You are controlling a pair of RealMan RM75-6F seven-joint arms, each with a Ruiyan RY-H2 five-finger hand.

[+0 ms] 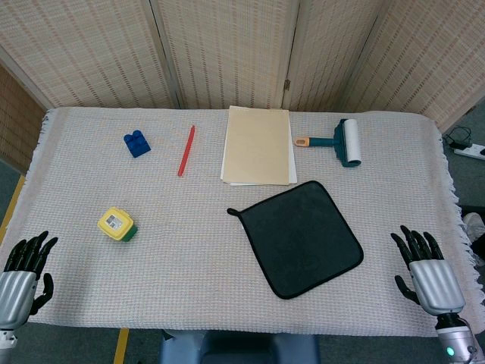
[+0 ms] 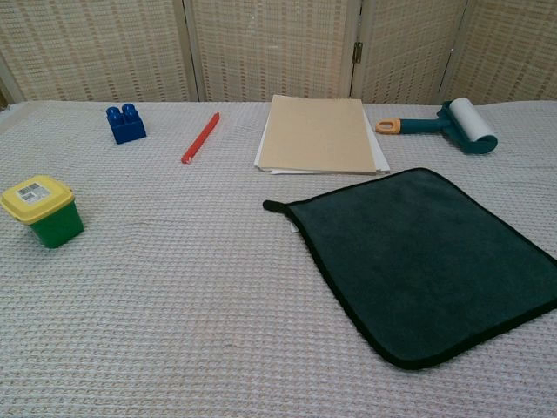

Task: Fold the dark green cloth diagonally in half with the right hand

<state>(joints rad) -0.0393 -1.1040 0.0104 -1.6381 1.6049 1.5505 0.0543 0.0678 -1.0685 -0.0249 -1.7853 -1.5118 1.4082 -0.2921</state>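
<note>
Dark green cloth [image 1: 298, 237] flat, unfolded, just in front of tan paper stack [image 1: 258, 143]. Right hand [image 1: 427, 273] right of cloth, fingers spread, holding nothing. Risk: pinching one thin corner may drag cloth, skewing diagonal.

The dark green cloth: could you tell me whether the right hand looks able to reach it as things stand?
Probably yes. The right hand hovers open above the table edge just beside the dark green cloth, which lies flat and uncovered, and nothing lies between them.
</note>
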